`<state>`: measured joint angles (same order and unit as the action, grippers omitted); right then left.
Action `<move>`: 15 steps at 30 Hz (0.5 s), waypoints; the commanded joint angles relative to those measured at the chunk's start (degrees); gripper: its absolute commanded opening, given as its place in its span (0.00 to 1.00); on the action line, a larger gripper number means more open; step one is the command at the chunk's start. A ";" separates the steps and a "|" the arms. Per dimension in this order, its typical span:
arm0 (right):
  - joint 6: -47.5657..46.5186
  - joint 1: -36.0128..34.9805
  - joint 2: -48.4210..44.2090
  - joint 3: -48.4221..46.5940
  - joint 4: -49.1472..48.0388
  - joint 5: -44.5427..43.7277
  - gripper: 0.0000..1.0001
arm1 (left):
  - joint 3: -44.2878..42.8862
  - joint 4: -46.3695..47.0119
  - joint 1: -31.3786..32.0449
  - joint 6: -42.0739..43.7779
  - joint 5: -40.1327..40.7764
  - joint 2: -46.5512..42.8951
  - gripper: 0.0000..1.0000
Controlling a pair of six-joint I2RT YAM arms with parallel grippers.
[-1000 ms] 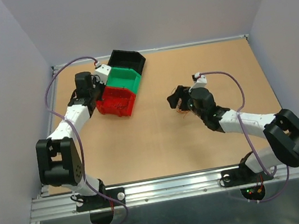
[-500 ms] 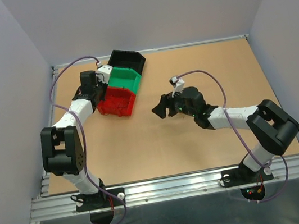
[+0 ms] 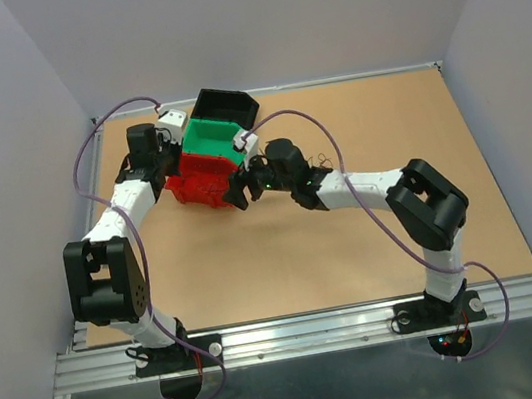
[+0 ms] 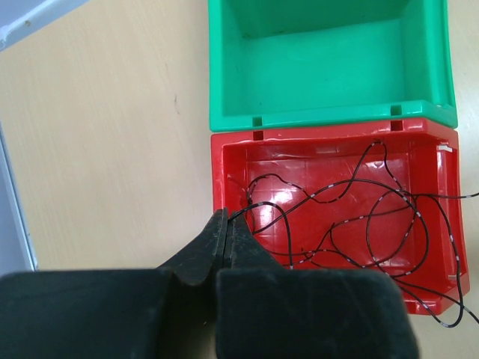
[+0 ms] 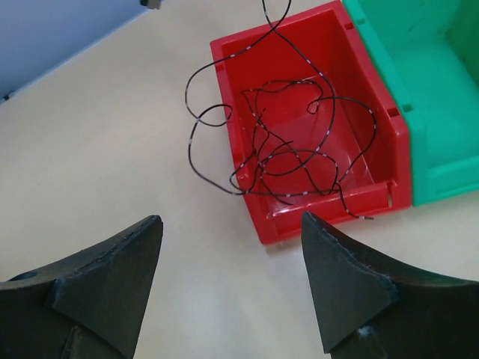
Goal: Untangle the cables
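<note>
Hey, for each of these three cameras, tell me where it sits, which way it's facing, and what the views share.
Top external: above and behind the bases, facing down on the table; the left arm and right arm show whole.
Left wrist: on the left arm, facing down into the red bin and green bin; the left jaws are shut on the cables.
Right wrist: faces down on the red bin from a different side; the right jaws gape open.
Shared: both wrist views show the same red bin and cables.

No readable text, no labels, brands, numbers or signs anywhere in view
</note>
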<state>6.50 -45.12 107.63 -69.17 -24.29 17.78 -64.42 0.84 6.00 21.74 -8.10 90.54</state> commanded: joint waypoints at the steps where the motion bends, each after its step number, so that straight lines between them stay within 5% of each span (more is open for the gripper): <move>1: -5.36 -1.10 4.42 -8.43 4.60 0.24 0.79 | -0.79 -0.14 -0.64 -1.26 -2.71 -2.39 0.00; 15: -7.82 -2.87 13.56 -19.68 6.19 -1.96 0.70 | -0.70 -0.23 -1.17 -1.70 -4.21 -2.65 0.00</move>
<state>-0.32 -47.53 120.40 -83.44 -16.93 17.12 -64.42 0.03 5.13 20.73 -11.00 90.54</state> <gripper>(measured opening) 0.716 0.025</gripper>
